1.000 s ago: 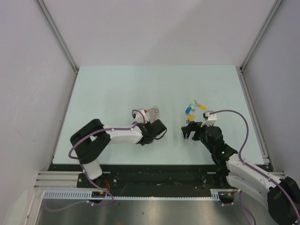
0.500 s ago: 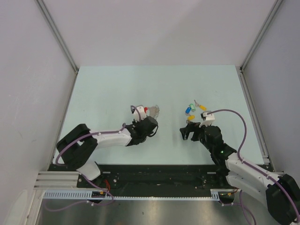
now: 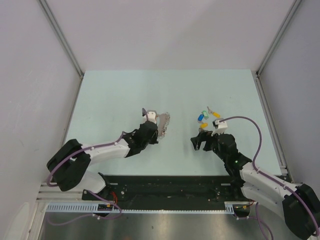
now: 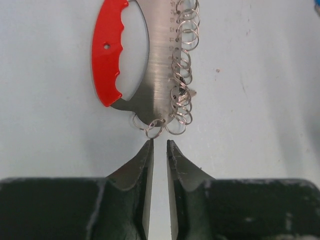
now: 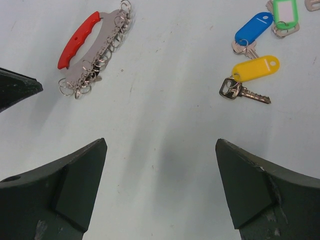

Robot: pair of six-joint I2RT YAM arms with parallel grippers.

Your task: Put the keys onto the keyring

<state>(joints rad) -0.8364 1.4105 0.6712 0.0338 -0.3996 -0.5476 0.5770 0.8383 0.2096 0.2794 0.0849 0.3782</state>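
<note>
The keyring (image 4: 150, 55) is a red grip on a steel plate hung with several split rings. It lies flat on the table, and in the top view the keyring (image 3: 163, 122) sits at table centre. My left gripper (image 4: 160, 143) points at its near end, jaws a narrow gap apart with nothing between them. One small ring (image 4: 153, 130) lies just past the fingertips. The keys (image 5: 256, 67) with blue, yellow and green tags lie loose at the right. My right gripper (image 5: 161, 142) hangs wide open over bare table, short of them.
The pale green table (image 3: 110, 100) is bounded by metal rails and white walls on three sides. In the top view the left gripper (image 3: 154, 134) and right gripper (image 3: 200, 143) are about a hand's width apart, with the keys (image 3: 204, 118) just beyond the right one.
The left arm has drawn back to the left and its gripper has turned onto the near end of the keyring, jaws narrowing. The right gripper has edged slightly left.
</note>
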